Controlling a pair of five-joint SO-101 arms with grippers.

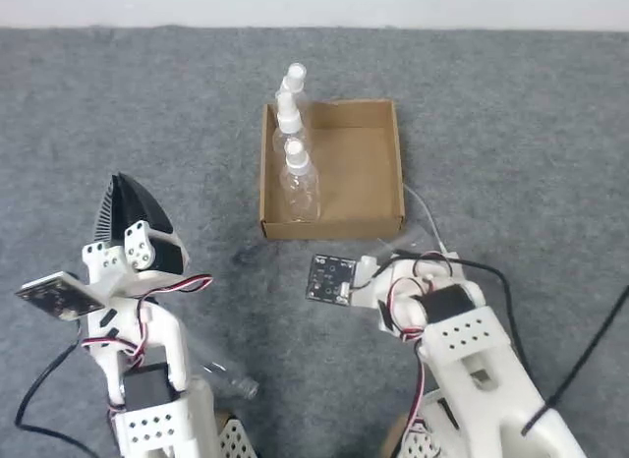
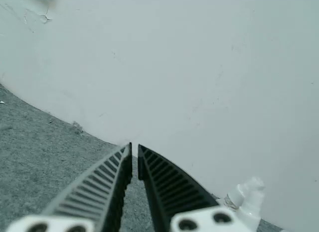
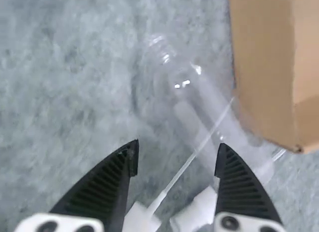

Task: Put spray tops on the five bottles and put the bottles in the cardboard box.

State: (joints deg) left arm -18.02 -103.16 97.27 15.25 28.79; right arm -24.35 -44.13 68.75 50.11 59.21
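The table is covered in grey, short-napped felt. A shallow square cardboard box with plain brown walls sits in the middle, toward the far edge. Three clear plastic bottles stand upright in a row along one side wall inside it, each with a white spray top.

The left gripper is raised near the table's left side and points at the pale wall. Its black ribbed fingers taper to points, stand nearly together with only a thin slit between them, and hold nothing.

The right gripper is close to the near wall of the box and aimed down at the felt, with its ribbed fingers partly open. Between them, close to their base, lies a white spray top, its thin translucent tube running out diagonally. Whether the fingers touch it cannot be told. Just past the fingertips an uncapped bottle lies on its side, round, see-through and with a bare threaded neck, right beside a corner of the box.

Another clear bottle lies on its side near the table's near edge, against the left arm's base.
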